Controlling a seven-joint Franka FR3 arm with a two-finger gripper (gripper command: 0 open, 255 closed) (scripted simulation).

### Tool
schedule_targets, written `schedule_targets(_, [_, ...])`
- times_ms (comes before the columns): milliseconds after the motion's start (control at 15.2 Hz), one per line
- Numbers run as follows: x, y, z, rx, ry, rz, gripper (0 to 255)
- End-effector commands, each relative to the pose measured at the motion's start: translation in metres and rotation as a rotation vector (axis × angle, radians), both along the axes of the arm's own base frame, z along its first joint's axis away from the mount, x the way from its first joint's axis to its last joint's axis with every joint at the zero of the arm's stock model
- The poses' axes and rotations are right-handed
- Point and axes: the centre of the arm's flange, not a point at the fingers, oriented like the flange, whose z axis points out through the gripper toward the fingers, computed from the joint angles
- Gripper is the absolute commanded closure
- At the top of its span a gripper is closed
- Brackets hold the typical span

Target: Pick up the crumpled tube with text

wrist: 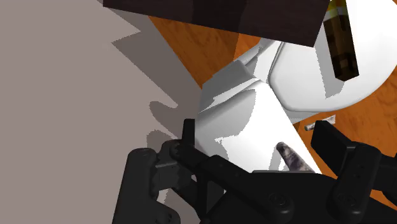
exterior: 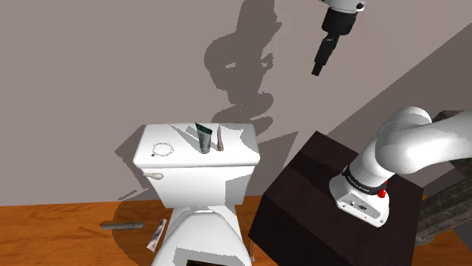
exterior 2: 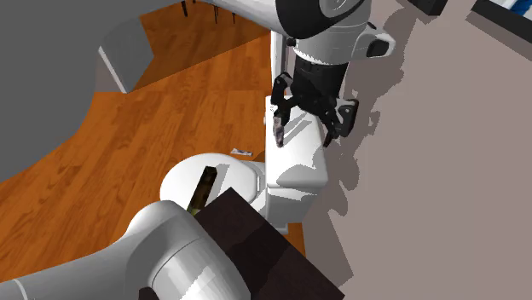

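A toilet's white tank lid carries a mottled purple-grey tube that stands upright beside a dark green tube. A flat white tube with coloured print lies on the wooden floor next to the bowl. My black gripper hangs high above the tank near the wall, open and holding nothing. In the second exterior view the gripper hovers over the lid with the purple-grey tube under one finger. The wrist view has that tube between the fingers of the gripper, well below them.
A beaded ring lies on the lid towards the shoulder view's left. A grey tube rests on the floor by the wall. The white bowl and the dark stand sit below. The wall is close behind the tank.
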Motion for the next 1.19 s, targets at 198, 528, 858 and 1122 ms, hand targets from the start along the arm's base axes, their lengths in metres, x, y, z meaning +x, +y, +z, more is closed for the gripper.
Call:
schedule_targets(198, [0.022,0.018,-0.024,0.007,-0.022,0.058,0])
schedule_targets(528, [0.058,0.052,-0.062,0.018,-0.059,0.155,0])
schedule_targets(858, [0.091,0.089,-0.098,0.03,-0.096,0.251,0])
schedule_targets(1122, [0.116,0.121,-0.126,0.039,-0.125,0.328,0])
